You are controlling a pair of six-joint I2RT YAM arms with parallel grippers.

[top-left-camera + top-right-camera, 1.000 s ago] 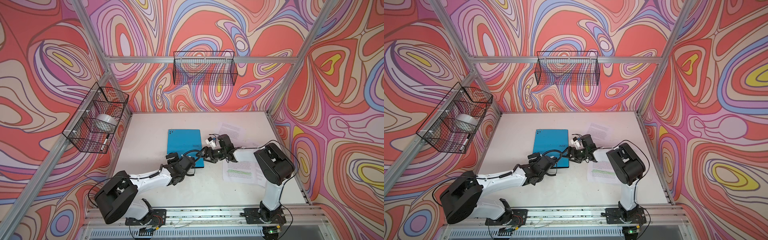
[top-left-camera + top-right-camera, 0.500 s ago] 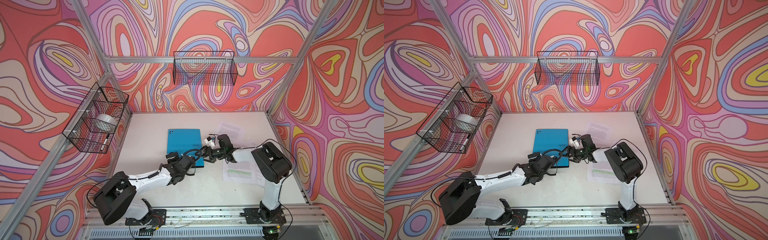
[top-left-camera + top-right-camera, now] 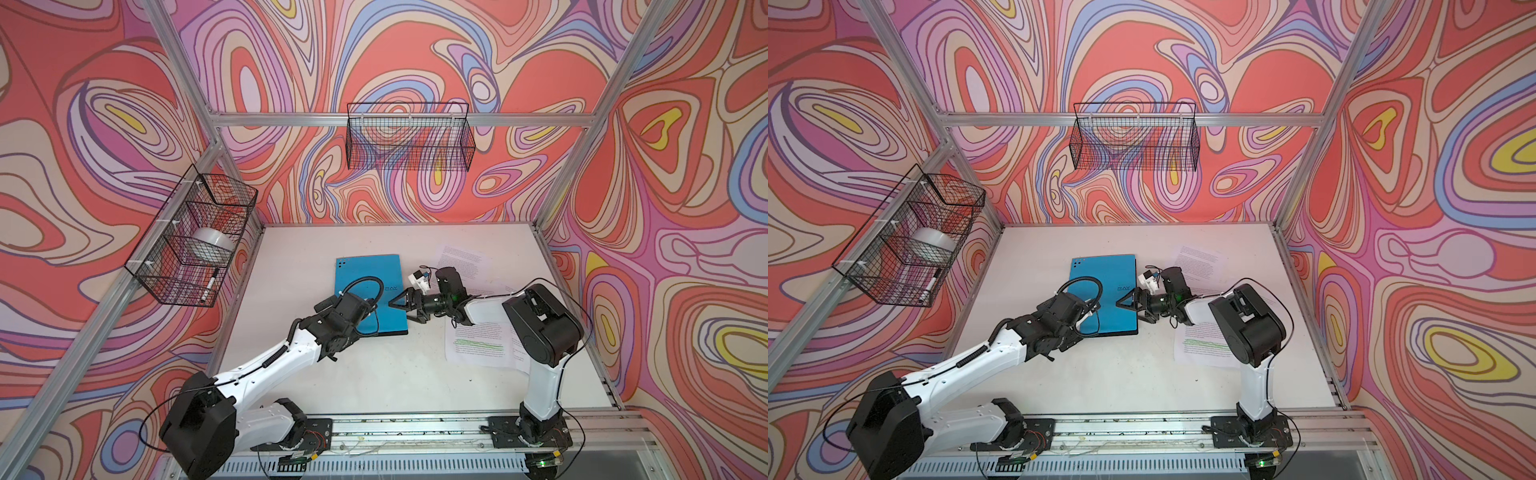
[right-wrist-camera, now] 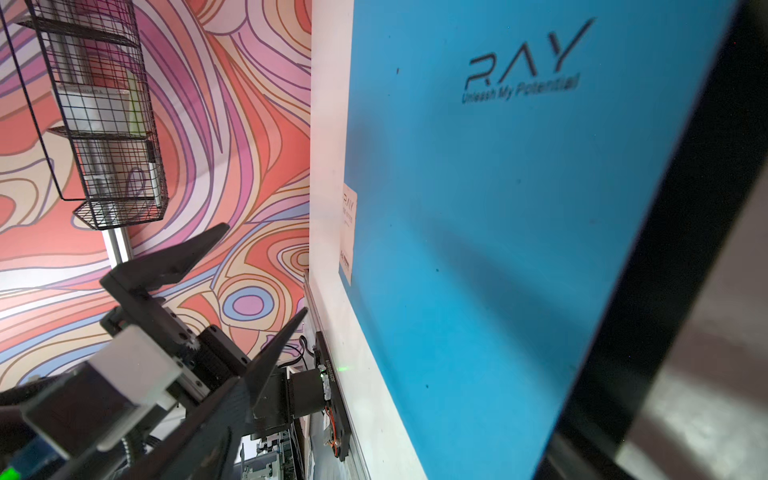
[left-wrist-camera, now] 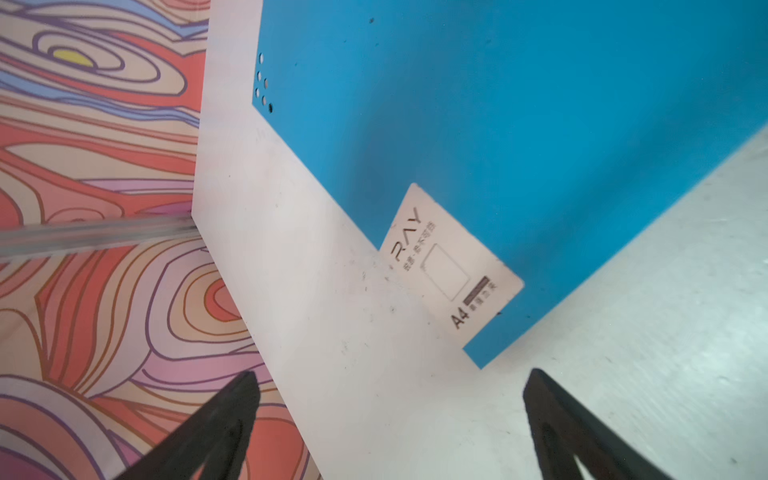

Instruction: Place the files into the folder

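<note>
Both top views: right arm [image 3: 484, 309] low beside folder [image 3: 365, 276], jaws wide.

Seen from my remote desk: the files [image 3: 478, 347] lie partly under the right arm [image 3: 540, 324], so I cannot count the sheets, and their print is too small to read in both top views. From above, the left gripper [image 5: 392, 372] is covered by its own wrist. In the left wrist view its fingers [image 5: 224, 419] run off the picture's edge. The folder [image 5: 498, 124] is cropped in both wrist views, and the small print on its sticker [image 5: 449, 266] is blurred. I cannot identify a dark, unfocused band [image 4: 665, 291] along the folder in the right wrist view.
</note>
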